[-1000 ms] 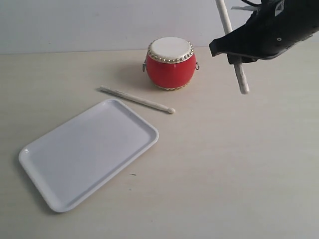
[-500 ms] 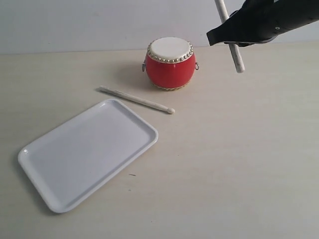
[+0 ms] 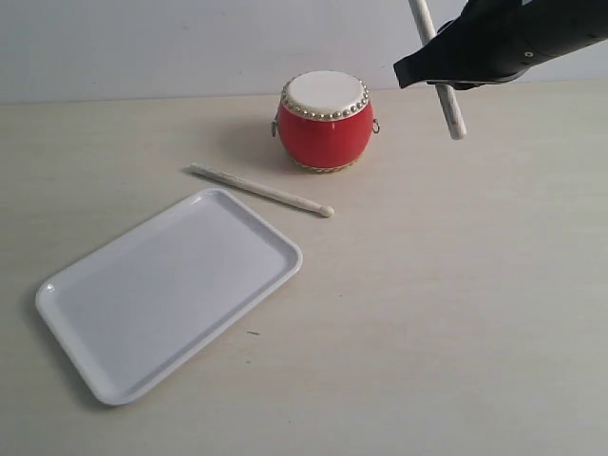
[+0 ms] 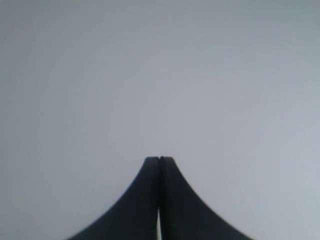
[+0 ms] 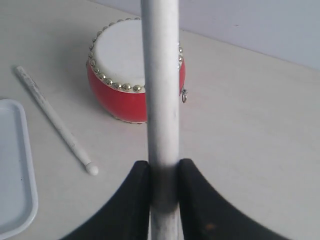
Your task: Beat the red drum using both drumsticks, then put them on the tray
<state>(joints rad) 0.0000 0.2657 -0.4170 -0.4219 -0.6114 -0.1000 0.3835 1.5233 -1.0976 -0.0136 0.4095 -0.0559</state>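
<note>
The red drum (image 3: pixel 325 122) with its cream top stands at the back middle of the table, also seen in the right wrist view (image 5: pixel 120 75). My right gripper (image 3: pixel 439 78) hangs above the table just right of the drum, shut on a pale drumstick (image 3: pixel 450 112) (image 5: pixel 161 95) held steeply, its upper end out of frame. The second drumstick (image 3: pixel 261 190) (image 5: pixel 55 122) lies flat on the table between drum and tray. The white tray (image 3: pixel 166 290) lies at the front left. My left gripper (image 4: pixel 159 159) shows only in its wrist view, shut on nothing, facing a blank grey surface.
The pale wooden table (image 3: pixel 446 304) stretches bare to the right and front of the tray. A light wall (image 3: pixel 142 43) runs behind the drum.
One second ago my right gripper was lower and further right; it has risen and moved slightly left with the drumstick. Nothing in the exterior view has shifted in the last half second.
</note>
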